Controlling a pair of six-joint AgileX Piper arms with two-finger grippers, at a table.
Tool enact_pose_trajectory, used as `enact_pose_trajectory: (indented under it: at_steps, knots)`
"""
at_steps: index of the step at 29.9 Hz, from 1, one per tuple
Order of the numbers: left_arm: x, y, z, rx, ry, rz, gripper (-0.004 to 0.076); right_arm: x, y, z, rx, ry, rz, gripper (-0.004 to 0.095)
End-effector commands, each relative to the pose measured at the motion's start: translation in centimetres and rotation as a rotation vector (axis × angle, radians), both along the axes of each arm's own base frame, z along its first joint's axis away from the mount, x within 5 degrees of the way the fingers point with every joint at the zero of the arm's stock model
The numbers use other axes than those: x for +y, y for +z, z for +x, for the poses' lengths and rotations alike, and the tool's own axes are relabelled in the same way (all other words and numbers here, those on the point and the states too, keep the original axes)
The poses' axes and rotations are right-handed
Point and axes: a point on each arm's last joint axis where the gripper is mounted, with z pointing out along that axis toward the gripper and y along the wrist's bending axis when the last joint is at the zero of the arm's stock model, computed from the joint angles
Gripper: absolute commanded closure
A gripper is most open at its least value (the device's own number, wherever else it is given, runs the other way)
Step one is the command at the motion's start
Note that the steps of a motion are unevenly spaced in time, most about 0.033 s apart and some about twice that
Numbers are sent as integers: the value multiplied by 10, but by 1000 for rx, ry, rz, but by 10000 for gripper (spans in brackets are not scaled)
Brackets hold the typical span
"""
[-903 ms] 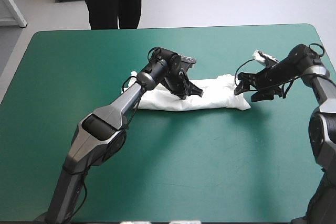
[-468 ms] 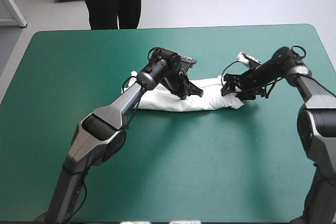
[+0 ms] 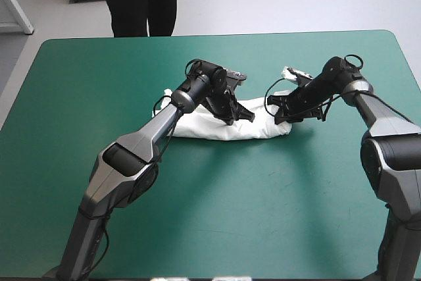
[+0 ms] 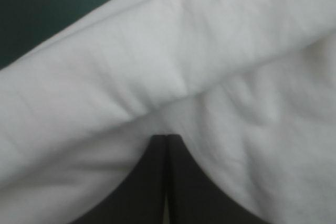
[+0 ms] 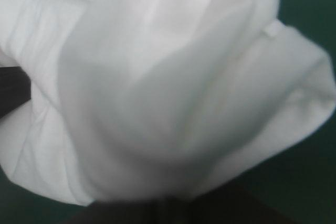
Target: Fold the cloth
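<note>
Lying left-to-right on the table's [image 3: 197, 215] far middle, the folded T-shirt [image 3: 220, 128] has its right end pinched in the right gripper [image 3: 281, 115], the closed left gripper [image 3: 238, 115] pressing its centre.

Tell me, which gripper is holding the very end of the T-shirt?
The right gripper: it grips the T-shirt's right end. The left gripper sits nearer the middle.

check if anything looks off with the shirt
Nothing spilled or damaged. The T-shirt lies as a long folded bundle on the teal-green cover, but its right end is bunched up in the right gripper rather than flat, so that end looks uneven. The left gripper is shut on its middle.
</note>
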Motion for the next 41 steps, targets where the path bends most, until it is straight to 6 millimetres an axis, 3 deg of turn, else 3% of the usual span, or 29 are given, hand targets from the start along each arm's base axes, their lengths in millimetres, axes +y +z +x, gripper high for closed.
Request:
enact_pose_trajectory:
  at_steps: [1, 6, 9, 20, 23, 29, 31, 35, 41]
  knots:
    - [-2, 27, -10, -3, -12, -43, 734, 6, 70, -9, -160, 0, 70, 917]
    - [-2, 27, -10, -6, -15, -43, 734, 5, 114, -24, -266, 12, 84, 917]
    - [-2, 27, -10, -6, -15, -43, 734, 5, 130, -34, -289, 10, 94, 917]
    - [1, 28, -9, -24, -15, -17, 734, 6, 145, -44, -300, 20, 117, 917]
    - [10, 50, -11, -77, 13, 14, 734, 6, 145, -43, -309, 20, 121, 918]
    - [26, 113, -32, -192, -2, -38, 734, 14, 146, -45, -323, 48, 127, 917]
    - [37, 128, -43, -220, 2, -15, 733, 21, 146, -46, -329, 67, 131, 917]
    - [68, 127, -67, -197, 27, 104, 733, 39, 147, -49, -353, 100, 137, 917]
    - [135, 137, -119, -153, 102, 165, 734, 69, 152, -53, -420, 135, 156, 917]
